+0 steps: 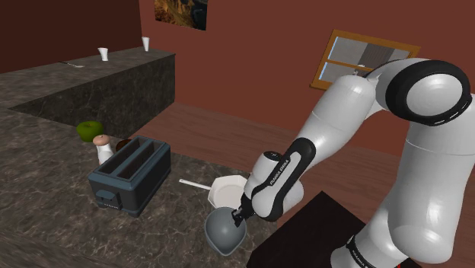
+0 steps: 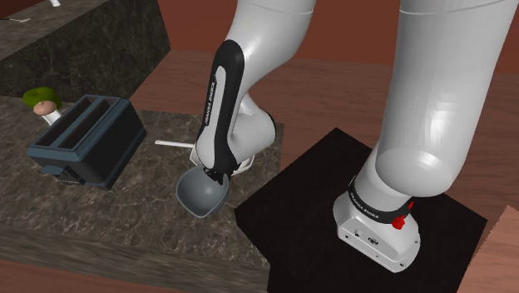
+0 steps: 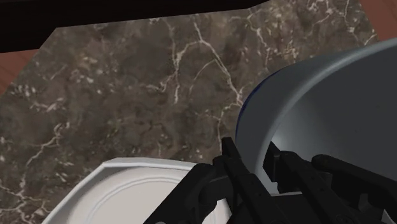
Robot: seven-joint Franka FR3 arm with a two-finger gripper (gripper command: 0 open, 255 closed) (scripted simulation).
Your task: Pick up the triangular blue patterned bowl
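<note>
The gripper [image 1: 242, 216] is clamped on the wall of the bowl [image 1: 225, 231]. In the wrist view one black finger [image 3: 236, 173] presses the outside of the wall and the other sits inside, with the rim pinched between them. The bowl is drawn plain grey, with a dark blue tint along its outer edge in the wrist view. It hangs tilted from the fingers over the near corner of the dark marble counter [image 1: 53, 198], and I cannot tell whether its underside touches the stone. In the shoulder view a white eight-sided plate [image 1: 229, 186] lies on the counter just beside the bowl, at its twelve o'clock. A dark slate toaster [image 1: 129, 177] with two slots stands well apart at the bowl's ten o'clock. Past the toaster, at its eleven o'clock, are a small white shaker with a brownish cap [image 1: 103, 148] and a green apple [image 1: 90, 130]. The black stand [image 1: 304, 232] is at the bowl's three o'clock, close to the counter's edge. Two white cups [image 1: 103, 53] stand on the raised back counter.
</note>
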